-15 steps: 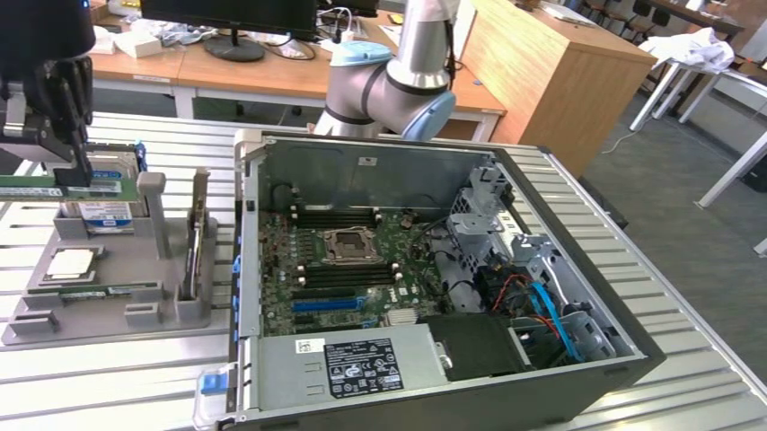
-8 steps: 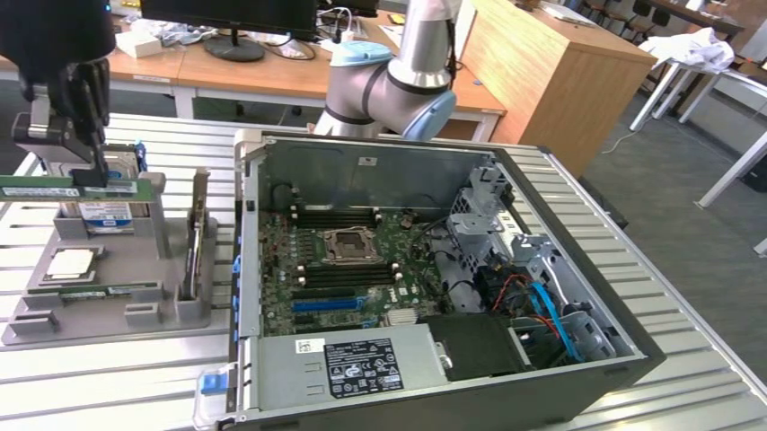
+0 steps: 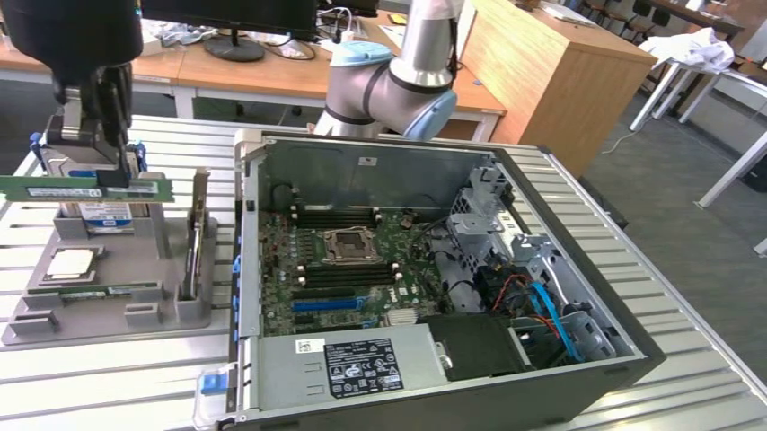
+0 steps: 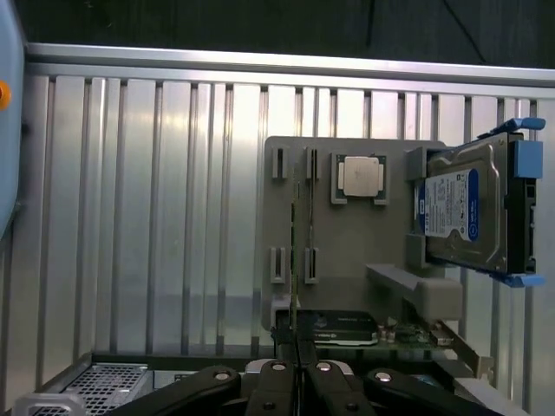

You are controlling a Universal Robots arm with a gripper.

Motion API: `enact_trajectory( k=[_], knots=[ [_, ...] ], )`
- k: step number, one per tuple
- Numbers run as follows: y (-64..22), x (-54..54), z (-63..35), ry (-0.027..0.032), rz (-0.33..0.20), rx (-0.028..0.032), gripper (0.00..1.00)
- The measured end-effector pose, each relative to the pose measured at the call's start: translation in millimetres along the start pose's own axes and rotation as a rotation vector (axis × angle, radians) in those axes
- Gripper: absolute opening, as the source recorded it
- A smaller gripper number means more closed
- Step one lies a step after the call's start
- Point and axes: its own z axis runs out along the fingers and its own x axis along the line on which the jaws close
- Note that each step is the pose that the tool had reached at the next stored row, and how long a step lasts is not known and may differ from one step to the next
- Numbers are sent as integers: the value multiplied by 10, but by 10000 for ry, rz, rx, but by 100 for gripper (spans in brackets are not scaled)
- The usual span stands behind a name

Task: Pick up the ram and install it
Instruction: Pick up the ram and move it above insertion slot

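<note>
The ram point(image 3: 72, 189) is a long green strip with a pale label. It hangs level above the grey parts holder point(image 3: 162, 310) at the exterior view's left. My dark gripper point(image 3: 114, 175) is shut on its upper edge near the middle. In the wrist view the ram point(image 4: 295, 260) shows edge-on as a thin line running out from my gripper point(image 4: 295, 377), whose two fingers are pressed against it. The holder point(image 4: 347, 243) lies underneath.
The holder also carries a hard drive point(image 3: 106, 214), a square silver processor point(image 3: 70, 262), another green strip point(image 3: 90, 292) and an upright card point(image 3: 198, 229). To the exterior view's right lies the open computer case point(image 3: 623, 346), with its motherboard point(image 3: 341, 269) and dark memory slots point(image 3: 348, 218).
</note>
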Motion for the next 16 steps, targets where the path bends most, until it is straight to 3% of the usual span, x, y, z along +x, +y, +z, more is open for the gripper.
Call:
enact_trajectory(
  k=[16],
  knots=[
    [-363, 5, -11, 0, -1, 0, 11]
  ],
)
